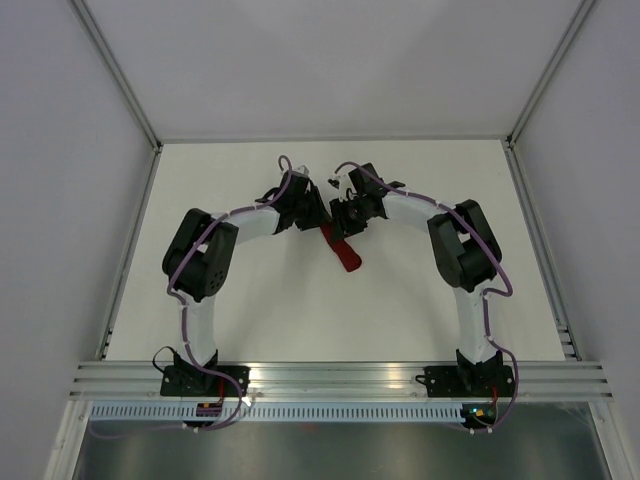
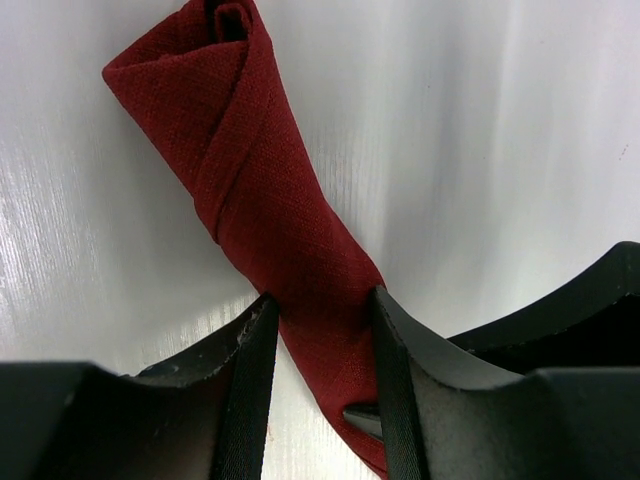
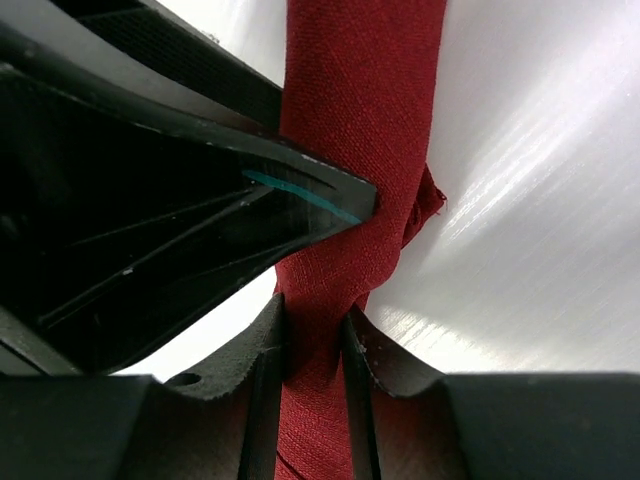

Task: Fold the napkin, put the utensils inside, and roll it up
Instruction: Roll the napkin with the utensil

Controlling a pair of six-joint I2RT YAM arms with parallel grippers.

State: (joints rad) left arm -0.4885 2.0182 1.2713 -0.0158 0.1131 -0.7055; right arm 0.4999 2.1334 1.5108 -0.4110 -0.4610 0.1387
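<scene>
**Dark red cloth roll, gripped at two points**

Item: the napkin (image 2: 270,200), thin woven dark red cloth, wound into a tight narrow roll. It lies on the white table (image 2: 520,150). What lies within the roll cannot be told.

Lie of the roll: in the top view one end sits between the two wrists. The other end juts free toward the arm bases. At the end between the wrists an overlapping diagonal flap and a small open spiral show.

On the roll, first hold: the left gripper (image 2: 320,300). Its fingers are drawn in close, one pad on each flank of the roll, with cloth filling the gap between them.

On the roll, second hold: the right gripper (image 3: 315,310), just beside the first. Its fingers are nearly together and pinch the roll to a narrow waist.

Beside the second hold: a loose cloth corner (image 3: 430,200) bulges out from the roll.

Step judged: the rolling looks close to done, with tightening and settling left.

Handling notes, as judgement:
- Turn both holds together and in the same sense, or the thin cloth will twist between them.
- Wrap the loose corner under before any release.
- Rest the roll with the outer flap underneath, so its own weight pins it.
- Open one hold at a time.
</scene>
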